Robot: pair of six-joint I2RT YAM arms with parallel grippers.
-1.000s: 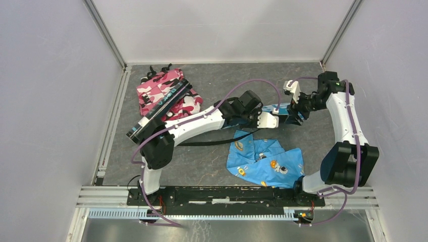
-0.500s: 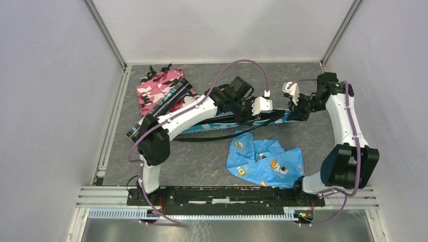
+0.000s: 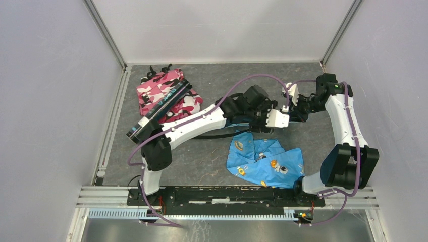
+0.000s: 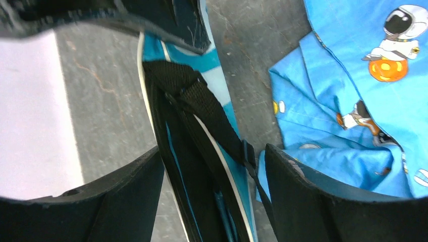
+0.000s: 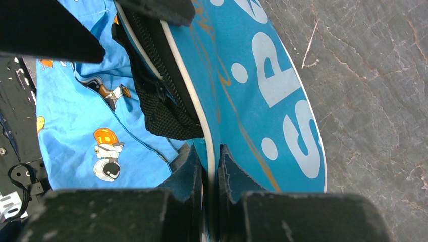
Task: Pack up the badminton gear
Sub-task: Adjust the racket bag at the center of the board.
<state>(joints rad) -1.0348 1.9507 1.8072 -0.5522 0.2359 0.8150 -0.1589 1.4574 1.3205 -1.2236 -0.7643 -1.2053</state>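
Clamps the white-piped rim of the blue racquet-shaped "SPORT" cover (image 5: 262, 101) in the right gripper (image 5: 211, 176), fingers pressed together with only that rim between them. Shows just the white letters S and P plus part of another in the right wrist view; cuts off the rest at the frame edge. Holds the left gripper (image 4: 214, 196) with fingers spread wide apart, straddling the cover's black zipped edge and black webbing strap (image 4: 202, 101), with no clear contact on either side. Hides nearly all of the cover from the top camera beneath the left arm. Puts the cover right of mid-table, just beyond the blue cartoon astronaut-print cloth (image 3: 265, 161), partly overlapping it in the wrist views. Cannot tell whether lifted or resting on the grey stone-look table (image 3: 212, 75). Lays a black cylindrical tube (image 3: 159, 108) slantwise over a pink camouflage fabric bag (image 3: 161, 88) at far left, lettering too small to read.
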